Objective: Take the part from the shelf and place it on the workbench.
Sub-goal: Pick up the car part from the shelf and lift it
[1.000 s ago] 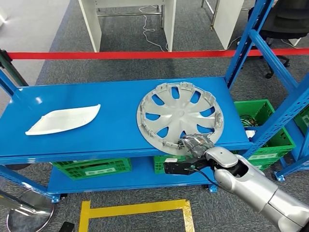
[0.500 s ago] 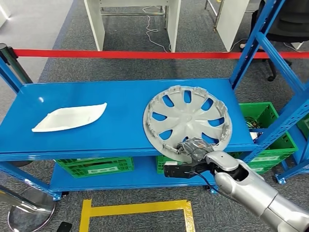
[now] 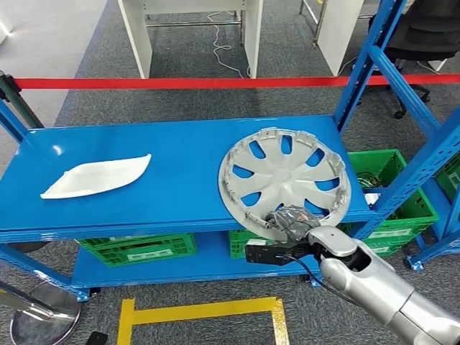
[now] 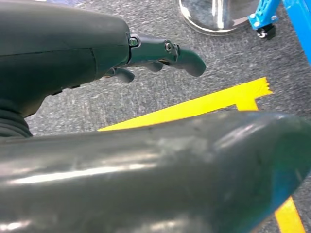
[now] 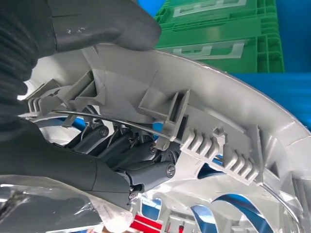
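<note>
One round grey plastic wheel cover (image 3: 284, 178), ribbed-rimmed, gripped by right hand (image 3: 292, 221).

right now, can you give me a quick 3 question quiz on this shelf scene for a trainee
1. True or false: the right hand grips the near rim of the silver wheel cover.
2. Multiple choice: what lies at the far left of the blue shelf? A) a white curved panel B) a green crate C) a red tape roll
3. Fill in: in the right wrist view the thumb lies on one face of the cover's rim and the fingers on the ____ face.

Key: 1 true; 2 A, the white curved panel; 3 opposite.
</note>
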